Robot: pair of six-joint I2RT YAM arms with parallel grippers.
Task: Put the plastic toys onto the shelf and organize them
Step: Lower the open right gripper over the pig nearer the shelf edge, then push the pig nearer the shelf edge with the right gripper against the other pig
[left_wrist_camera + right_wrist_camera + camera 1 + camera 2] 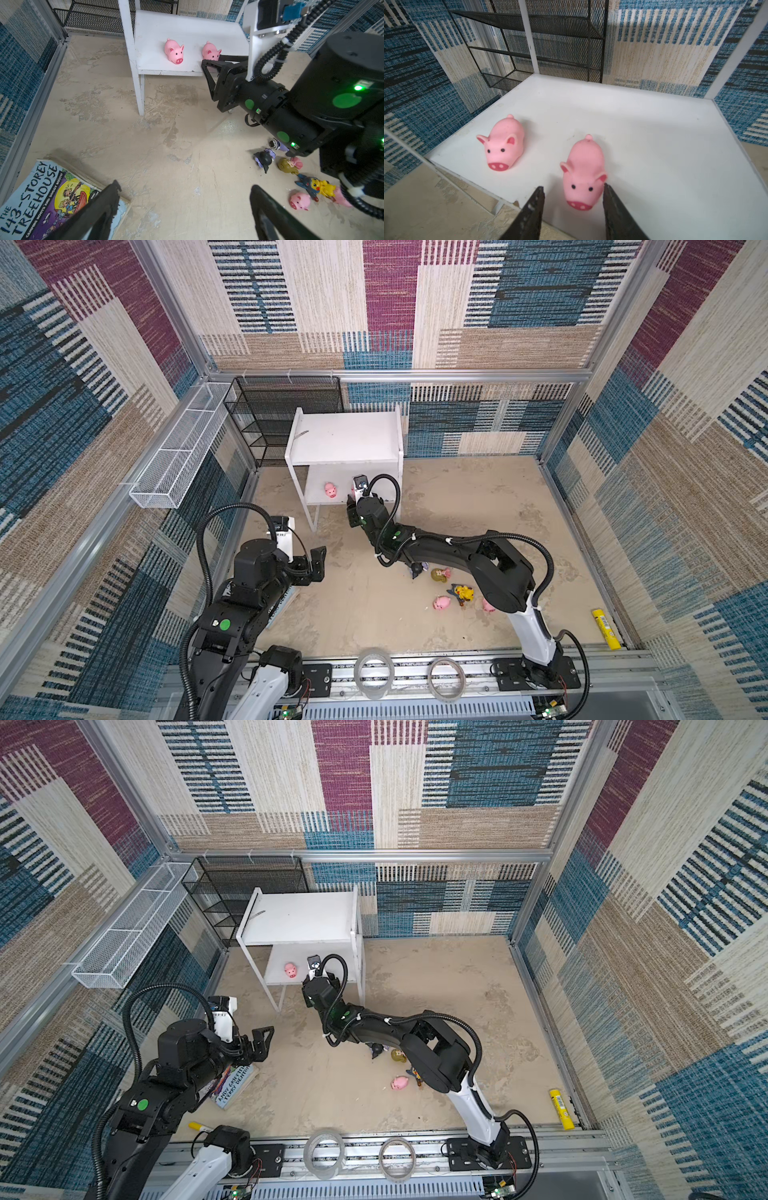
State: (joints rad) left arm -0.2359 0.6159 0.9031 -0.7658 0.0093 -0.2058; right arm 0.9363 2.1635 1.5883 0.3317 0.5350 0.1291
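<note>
Entry: near pig (583, 172), standing on the lower board of the shelf (643, 135), second pig (504, 145) beside it, apart. My right gripper (574, 187) straddles its head, jaws parted. My left gripper (186, 187) hangs wide open; other toys (299, 200) lie on the floor (166, 135).

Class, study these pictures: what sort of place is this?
Probably a robot test cell: carpet-tile walls in an aluminium frame, with a left arm and right arm mounted on a front rail.
</note>
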